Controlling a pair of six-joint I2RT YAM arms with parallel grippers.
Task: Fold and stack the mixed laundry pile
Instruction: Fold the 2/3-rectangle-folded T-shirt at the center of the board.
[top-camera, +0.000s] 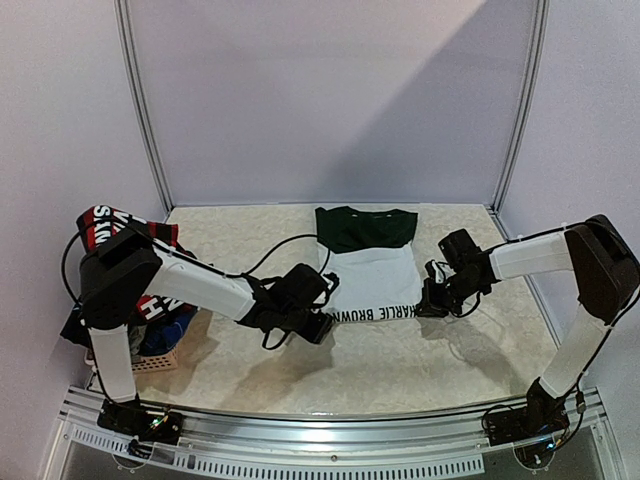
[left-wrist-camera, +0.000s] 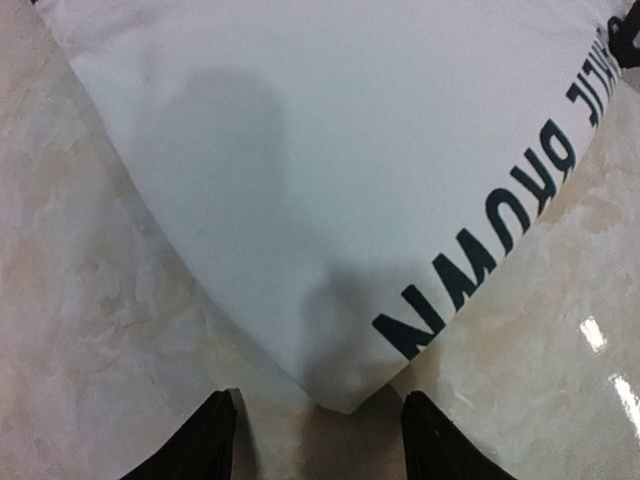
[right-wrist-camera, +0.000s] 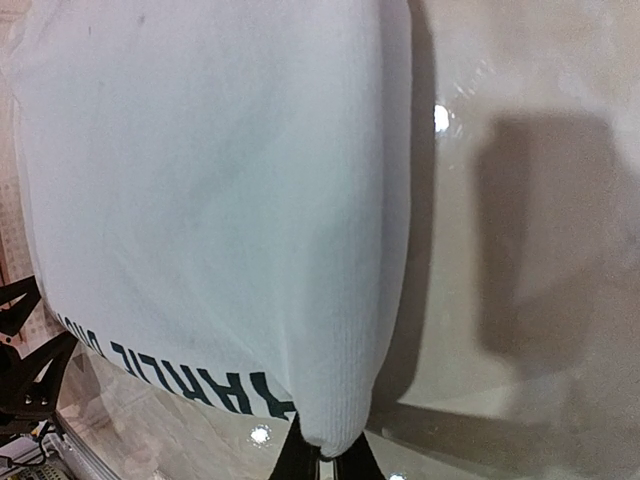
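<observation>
The T-shirt (top-camera: 370, 275) lies flat on the table (top-camera: 480, 350), well to the right of the basket (top-camera: 160, 358) and a little farther back than it. The rest of the laundry pile (top-camera: 112, 228) is heaped on and over that basket.

The shirt reads as a tidy rectangle. Its long axis runs from my side of the table toward the back wall, with the dark green shoulder end pointing away and the lettered hem nearest me.

It is light, limp knit cotton. I expect no stiffness from it: any unsupported edge will droop, and it should slide easily on the glossy tabletop. The best holds, I judge, are the 2 hem corners, where the doubled ribbed edge gives my fingers something thicker to bite.

My right gripper (right-wrist-camera: 322, 462) is clenched on the hem corner farthest from the basket, and the cloth bunches into the pinch.

My left gripper (left-wrist-camera: 318, 420) is released. Its 2 fingers (left-wrist-camera: 222, 440) stand apart on either side of the hem corner nearest the basket. The corner tip sits just ahead of them, not gripped.

To lift evenly, I judge both corners need holding, or the hem will skew.
</observation>
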